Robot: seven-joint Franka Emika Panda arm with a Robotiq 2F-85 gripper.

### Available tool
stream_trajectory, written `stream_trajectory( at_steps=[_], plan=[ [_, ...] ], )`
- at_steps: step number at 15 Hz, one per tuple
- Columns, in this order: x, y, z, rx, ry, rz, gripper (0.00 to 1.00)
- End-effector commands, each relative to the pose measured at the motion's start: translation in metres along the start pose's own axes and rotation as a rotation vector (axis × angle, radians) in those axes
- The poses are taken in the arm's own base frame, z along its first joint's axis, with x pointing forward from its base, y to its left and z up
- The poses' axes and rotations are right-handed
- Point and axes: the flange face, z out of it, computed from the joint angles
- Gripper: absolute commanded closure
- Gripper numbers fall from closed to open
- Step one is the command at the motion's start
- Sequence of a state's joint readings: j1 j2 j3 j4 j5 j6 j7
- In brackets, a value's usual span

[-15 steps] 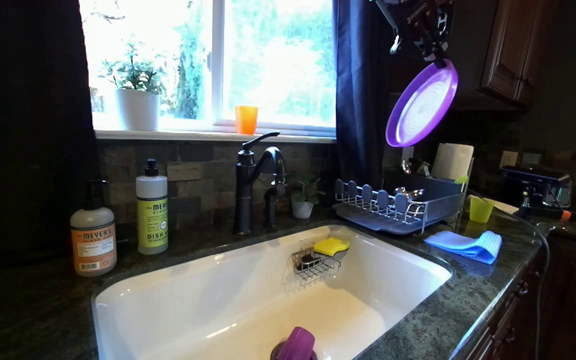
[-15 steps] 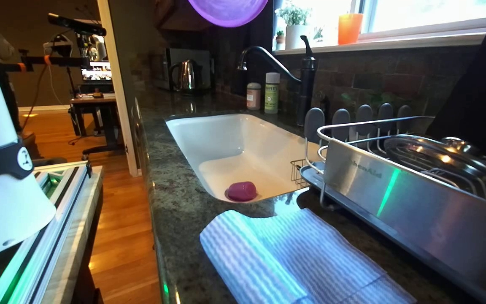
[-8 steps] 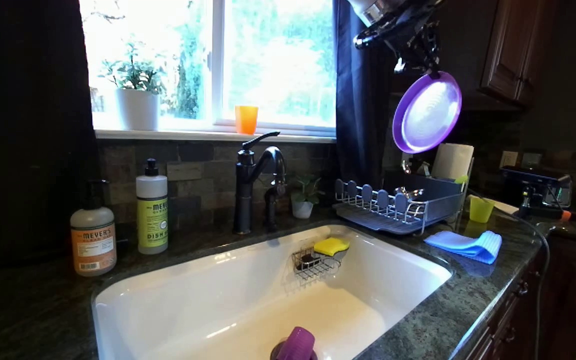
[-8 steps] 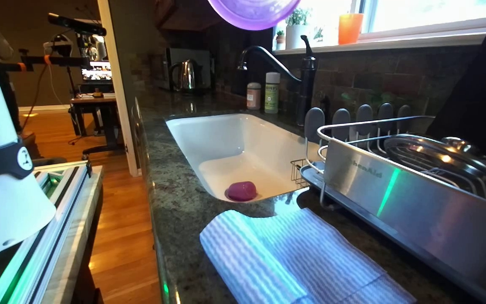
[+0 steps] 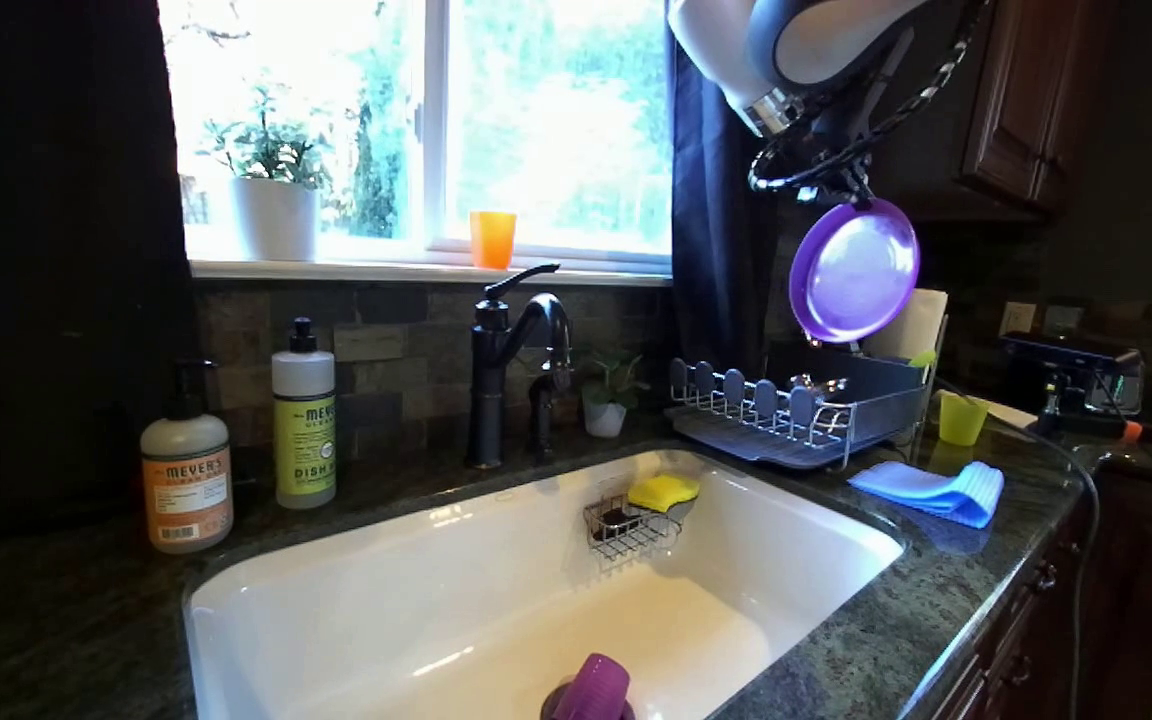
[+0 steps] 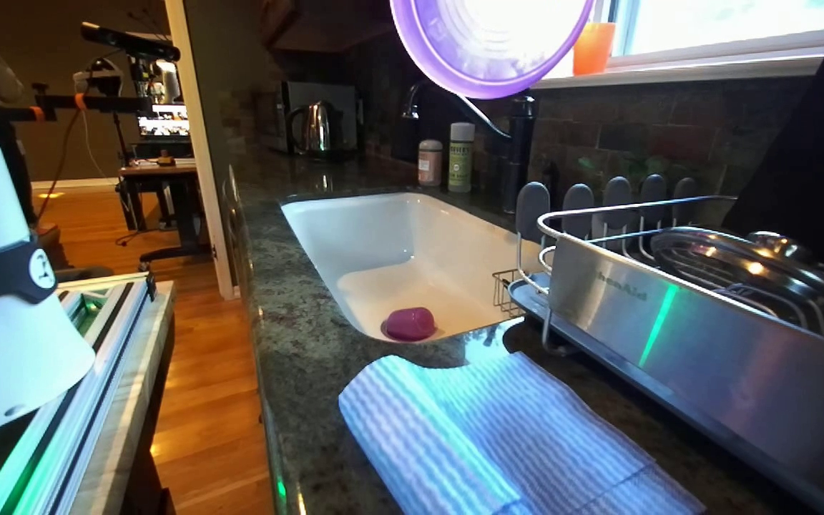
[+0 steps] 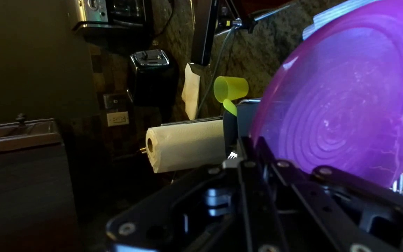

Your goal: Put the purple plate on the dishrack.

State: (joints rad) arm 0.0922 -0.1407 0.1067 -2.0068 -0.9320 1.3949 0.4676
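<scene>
pincer point(image 7: 253, 145): pinched the rim of the purple plate point(image 5: 856, 270), which hung tilted below it | dishrack point(image 6: 612, 315): lower than pincer, partly read "henAid" in an exterior view | well apart from pincer, lower: orange-labelled bottle point(image 5: 186, 475) read "MEYER'S", green-labelled bottle point(image 5: 305, 430) "DISH"

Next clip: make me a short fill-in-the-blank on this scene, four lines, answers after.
1. The gripper is pinching the rim of a plate coloured ____.
2. In both exterior views, the plate hangs ____ than the dishrack.
3. The cup on the windowsill is ____ in colour.
4. In an exterior view, ____ pump bottles stand to the picture's left of the faucet.

Missing words: purple; higher; orange; two.
</scene>
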Motion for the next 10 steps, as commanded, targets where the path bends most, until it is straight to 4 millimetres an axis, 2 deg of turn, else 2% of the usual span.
stream_trajectory(
  at_steps=[1,4,6,10],
  plan=[
    [0.001,0.001,0.009,-0.004,-0.017,0.0,0.96],
    [0.004,0.004,0.023,-0.006,-0.044,0.005,0.99],
    [0.012,0.002,0.016,-0.079,-0.005,0.046,0.99],
    [0.029,-0.005,0.005,-0.26,0.138,-0.06,0.99]
  ],
)
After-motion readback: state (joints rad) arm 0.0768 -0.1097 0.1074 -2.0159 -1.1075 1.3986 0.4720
